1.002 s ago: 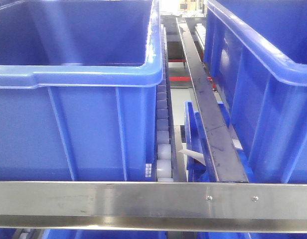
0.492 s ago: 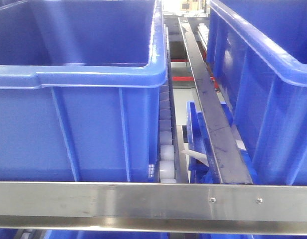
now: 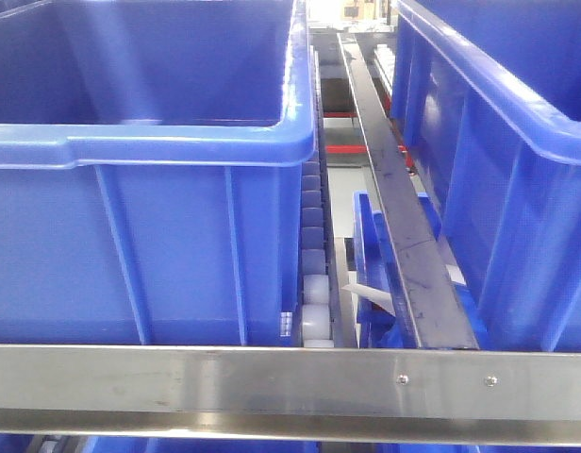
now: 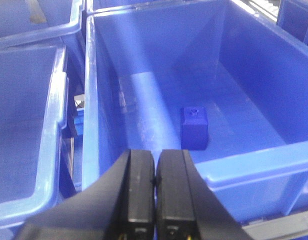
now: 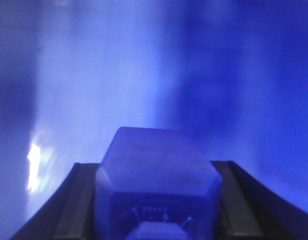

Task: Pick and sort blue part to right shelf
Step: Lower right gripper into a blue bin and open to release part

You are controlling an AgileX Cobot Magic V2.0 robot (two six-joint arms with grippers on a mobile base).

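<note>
My right gripper [image 5: 155, 164] is shut on a blue part [image 5: 156, 175], a matte block with sloped shoulders held between the two dark fingers. It hangs close over a blurred blue surface that fills the right wrist view. Another blue part [image 4: 194, 127] stands upright on the floor of a large blue bin [image 4: 254, 165]. My left gripper [image 4: 155, 155] hovers shut and empty over that bin's near rim. The right shelf shows in the front view by its steel front rail [image 3: 272, 382]. Neither gripper appears in the front view.
Two big ribbed blue bins [image 3: 158, 151] [image 3: 498, 142] sit on the shelf behind the rail. A white roller track [image 3: 312, 283] and a dark steel divider [image 3: 404, 245] run between them. More blue bins [image 4: 29, 120] stand left of the bin under my left gripper.
In the front view the bins and rail shifted slightly to the right a second ago. Since half a second ago nothing has moved there, but my right gripper is moving.
</note>
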